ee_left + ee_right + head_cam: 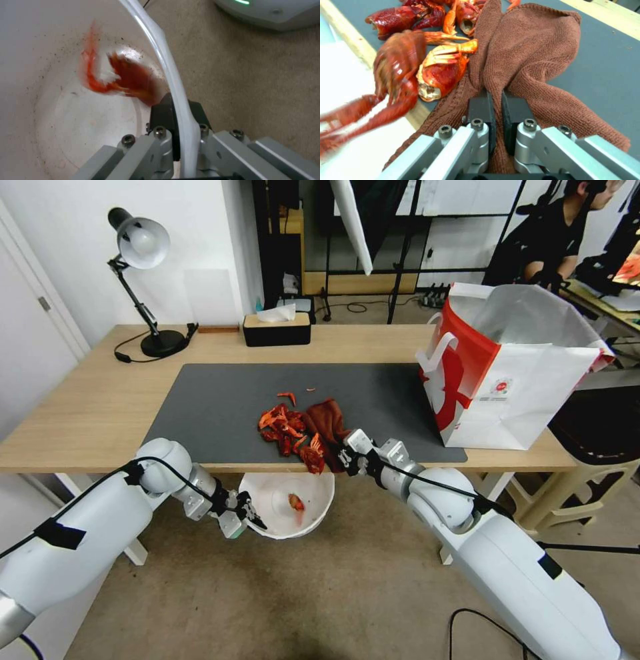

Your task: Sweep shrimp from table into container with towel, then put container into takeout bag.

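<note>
Right end effector: at the table's near edge, its black pads pressed together on a fold of the small rust-red soft towel, which lies spread on the mat behind it.
Left end effector: held below the table edge, pinching the rim of the round white plastic container, one pad inside the wall and one outside.
Shrimp: a heap of glossy red-orange shells on the dark grey mat, just left of the towel and touching it; the nearest pieces sit right at the edge above the container, and a couple of stray bits lie farther back on the mat.
In the container: one shrimp piece still falling, blurred.
Table: long, light wood, white legs.
Takeout bag: large white paper bag with red side panels, standing open at the table's right end, well apart from the heap.
</note>
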Motion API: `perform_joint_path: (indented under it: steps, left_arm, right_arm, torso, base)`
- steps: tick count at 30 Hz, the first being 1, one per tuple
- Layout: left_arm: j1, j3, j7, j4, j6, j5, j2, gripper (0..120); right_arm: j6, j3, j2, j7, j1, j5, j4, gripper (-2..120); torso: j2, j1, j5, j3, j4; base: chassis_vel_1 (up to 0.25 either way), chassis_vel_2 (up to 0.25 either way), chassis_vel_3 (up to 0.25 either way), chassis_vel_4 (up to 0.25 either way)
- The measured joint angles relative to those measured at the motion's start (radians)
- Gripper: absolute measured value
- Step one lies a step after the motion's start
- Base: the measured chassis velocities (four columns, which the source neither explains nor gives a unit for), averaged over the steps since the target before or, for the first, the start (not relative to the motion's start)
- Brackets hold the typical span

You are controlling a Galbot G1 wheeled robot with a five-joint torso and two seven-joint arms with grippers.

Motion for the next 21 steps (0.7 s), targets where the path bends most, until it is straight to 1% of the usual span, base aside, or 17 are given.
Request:
perform_joint_path:
  steps: [21]
  left_arm:
    - [0.004, 0.000, 0.003, 0.000, 0.002, 0.000, 0.002, 0]
  right_arm:
    - [-0.001, 0.014, 0.014, 0.025, -0.103, -0.048, 0.071, 2]
  torso:
    - [0.000, 0.000, 0.0000, 0.000, 0.0002]
  base:
    - [0.000, 0.000, 0.000, 0.000]
